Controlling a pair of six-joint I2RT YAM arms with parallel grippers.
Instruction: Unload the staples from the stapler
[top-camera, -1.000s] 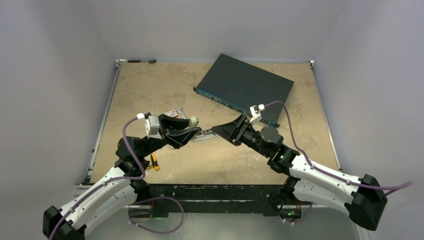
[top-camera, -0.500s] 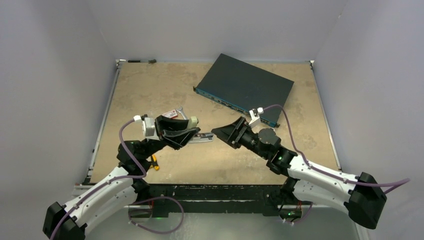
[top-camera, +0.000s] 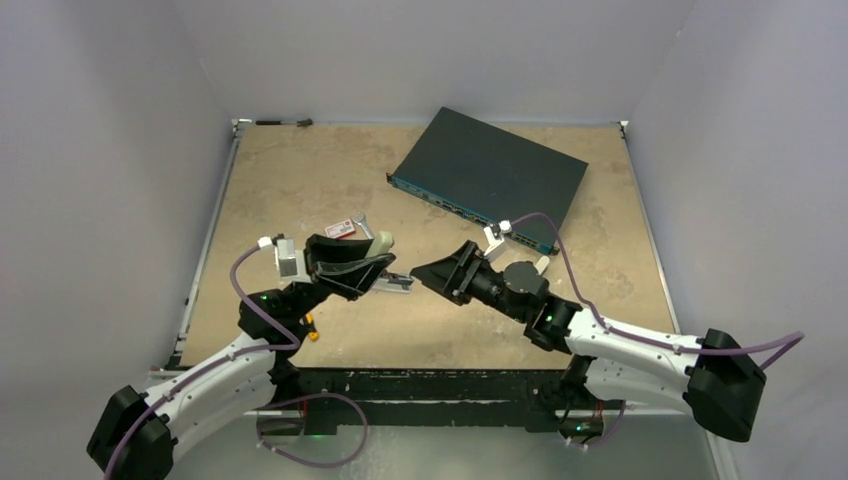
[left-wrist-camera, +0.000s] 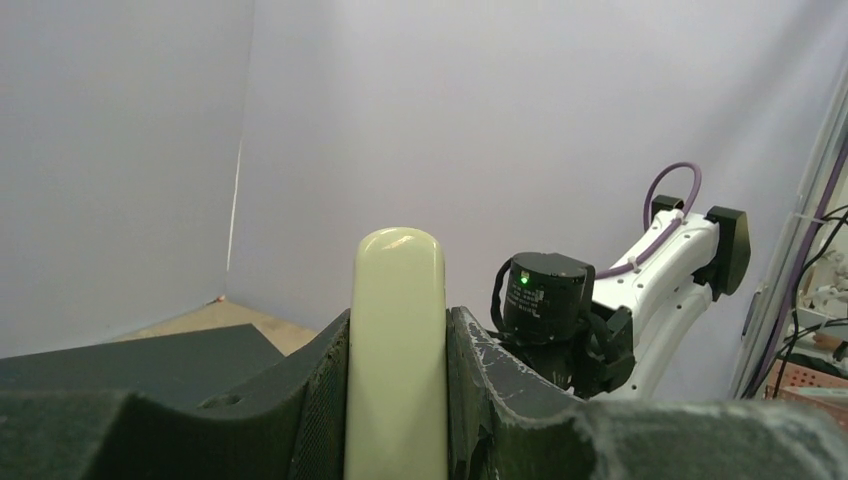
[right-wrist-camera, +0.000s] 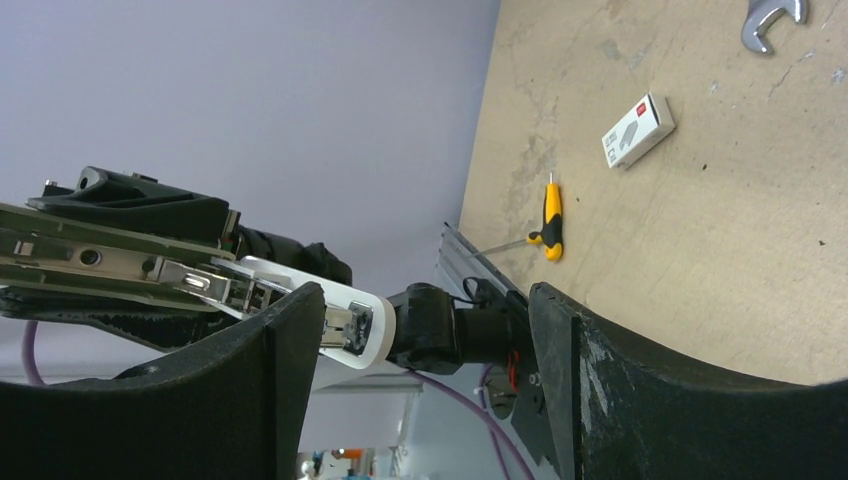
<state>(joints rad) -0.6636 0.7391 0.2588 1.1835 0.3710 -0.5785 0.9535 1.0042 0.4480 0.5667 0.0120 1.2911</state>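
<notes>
Leftmost, a yellow-handled screwdriver (top-camera: 308, 326) lies on the tan surface (top-camera: 280, 180) close to the left arm's lower links. Just to its right, the left hand (top-camera: 362, 266) is pinched on the stapler (top-camera: 381, 244). Its wrist view shows the pale grey-green top standing upright between the two dark fingers (left-wrist-camera: 310, 400), touching both. From above, the stapler is held off the surface near the middle of the workspace. Its pale end points up and away, and its silvery channel (right-wrist-camera: 120, 262) juts out lower toward the other arm. Any staples in it are too small to make out. Behind the left hand, a red-and-white box (top-camera: 342, 229) and a wrench (top-camera: 365, 228) lie side by side on the surface. Further right, the right hand (top-camera: 435, 272) faces the stapler's channel end from just beside it, not touching. Its fingers (right-wrist-camera: 250, 400) are spread wide with nothing between them. At the far right rear, a dark network switch (top-camera: 490, 170) sits flat and skewed on the surface, well apart from both hands.
</notes>
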